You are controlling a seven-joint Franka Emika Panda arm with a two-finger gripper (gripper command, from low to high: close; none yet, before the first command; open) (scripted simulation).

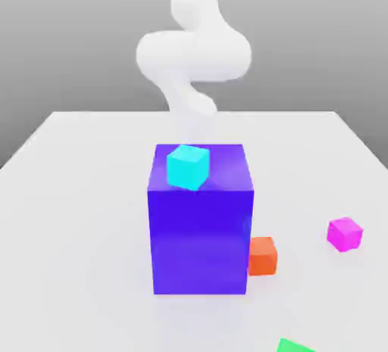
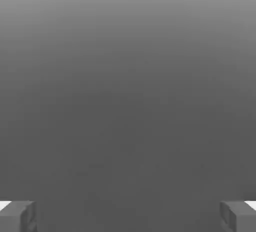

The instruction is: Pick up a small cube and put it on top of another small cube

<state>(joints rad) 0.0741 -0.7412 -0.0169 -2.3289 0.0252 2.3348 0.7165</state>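
Observation:
The small magenta-pink cube [image 1: 345, 234] lies on the white table at the exterior view's right, apart from everything else. An orange small cube [image 1: 262, 256] rests against the lower right side of the big blue-purple block [image 1: 201, 229]. A cyan small cube [image 1: 187, 166] sits on top of that block. My white arm [image 1: 193, 48] rises behind the block, well above the table. In the hand view my gripper [image 2: 128, 216] is open, its grey fingertips [image 2: 17, 216] set wide apart with nothing between them and plain grey background beyond.
The white table [image 1: 76, 214] spreads around the block. A green object [image 1: 292, 345] pokes in at the front edge of the exterior view, right of centre. The tall block stands between the arm and the table's front.

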